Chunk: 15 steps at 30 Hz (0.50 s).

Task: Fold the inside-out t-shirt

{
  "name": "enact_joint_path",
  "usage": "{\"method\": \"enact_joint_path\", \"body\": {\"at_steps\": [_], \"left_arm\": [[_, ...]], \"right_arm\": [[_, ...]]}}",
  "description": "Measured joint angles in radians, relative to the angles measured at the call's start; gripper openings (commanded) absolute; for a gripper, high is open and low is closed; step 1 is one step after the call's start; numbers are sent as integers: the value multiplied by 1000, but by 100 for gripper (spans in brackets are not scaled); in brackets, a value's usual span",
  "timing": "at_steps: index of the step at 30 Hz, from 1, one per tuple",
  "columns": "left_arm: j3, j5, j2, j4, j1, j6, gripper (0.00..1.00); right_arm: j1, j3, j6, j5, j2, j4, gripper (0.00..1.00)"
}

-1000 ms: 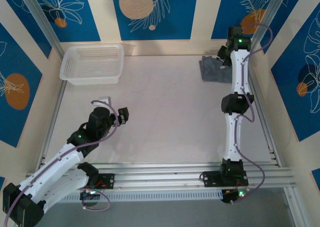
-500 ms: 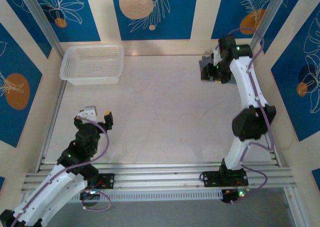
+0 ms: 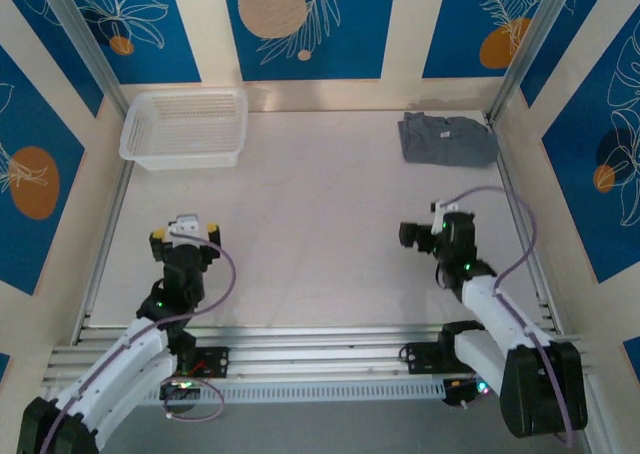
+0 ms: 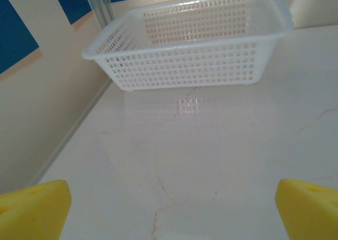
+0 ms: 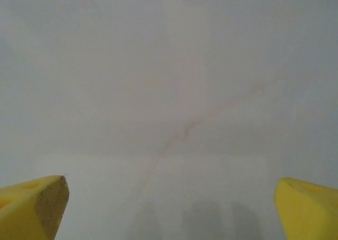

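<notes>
Pale tabletop (image 3: 320, 224) bears 1 grey t-shirt (image 3: 447, 139), 1 white basket (image 3: 180, 156); left gripper (image 4: 169, 208) and right gripper (image 5: 169, 205) spread fingers (image 4: 31, 208) wide.

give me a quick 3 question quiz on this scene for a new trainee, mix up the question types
1. Multiple choice: where on the white table does the dark slate-grey fabric t-shirt lie? A) far right corner B) centre C) near left edge
2. True or false: the t-shirt lies inside the white plastic mesh basket.
3. Short answer: what do the left gripper and the right gripper hold?

Key
1. A
2. False: the basket stands at the far left, apart from the t-shirt.
3. Nothing: both grippers are open above bare table.
</notes>
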Motion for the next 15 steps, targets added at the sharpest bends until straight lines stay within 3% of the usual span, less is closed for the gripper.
{"method": "enact_joint_path", "body": {"at_steps": [5,10,15], "left_arm": [[-2,109,266,205,133,38,99],[41,258,554,402,264,29,99],[177,438,833,497,348,15,99]], "right_arm": [[-55,6,-31,-16,226,214,99],[-79,74,-25,-59,476,580,99],[-73,92,-16,-32,572,646,99]]}}
